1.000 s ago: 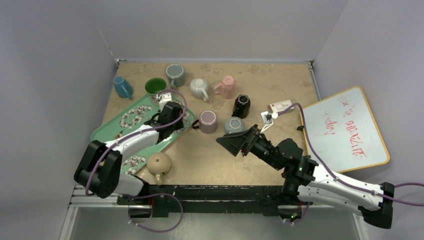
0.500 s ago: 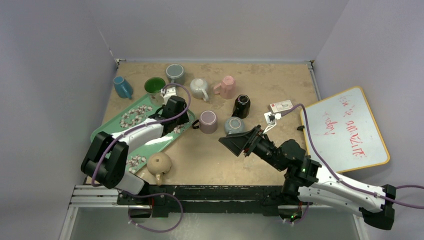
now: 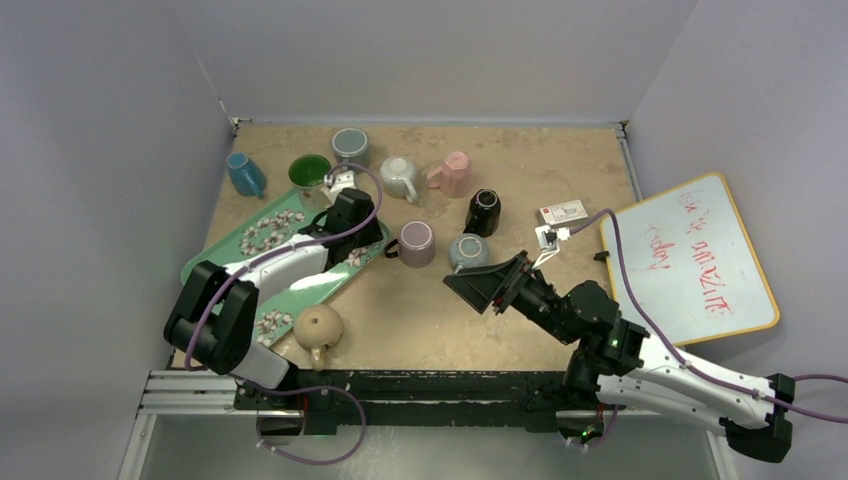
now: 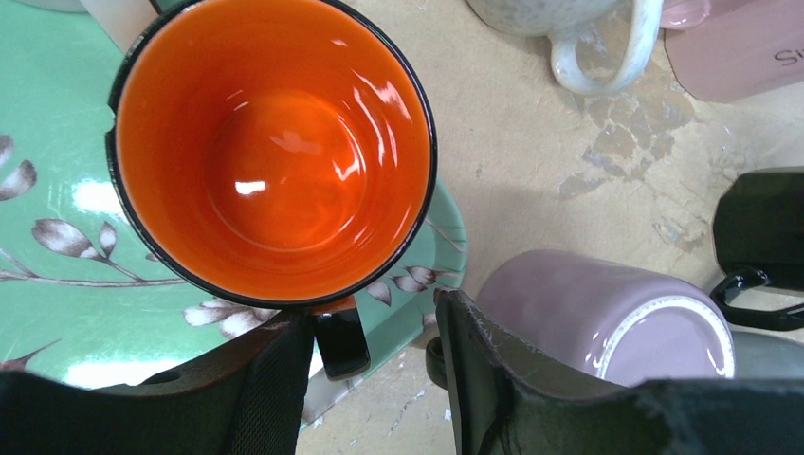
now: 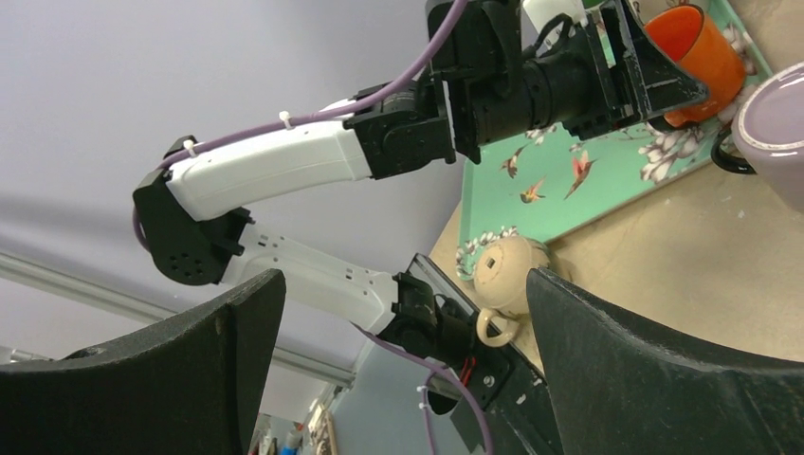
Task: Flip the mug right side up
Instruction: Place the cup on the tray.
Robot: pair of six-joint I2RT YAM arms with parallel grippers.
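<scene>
Mug (image 4: 275, 152) stands upright, orange inside showing, near the right corner of the tray (image 4: 57, 313). Left gripper (image 4: 370, 379) hovers above, fingers apart, handle between them (a gap on one side). A purple mug (image 4: 607, 313) lies just off that edge, so it's tight there. Right gripper (image 5: 403, 284) is spread wide over open table (image 3: 420, 310) toward the front edge.

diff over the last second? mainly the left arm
Left gripper edged forward over the tray, its fingers spreading off the handle of the orange mug, which stands upright on the tray. Right gripper drifted slightly right, open throughout. Lilac mug and whiteboard stayed put.
</scene>
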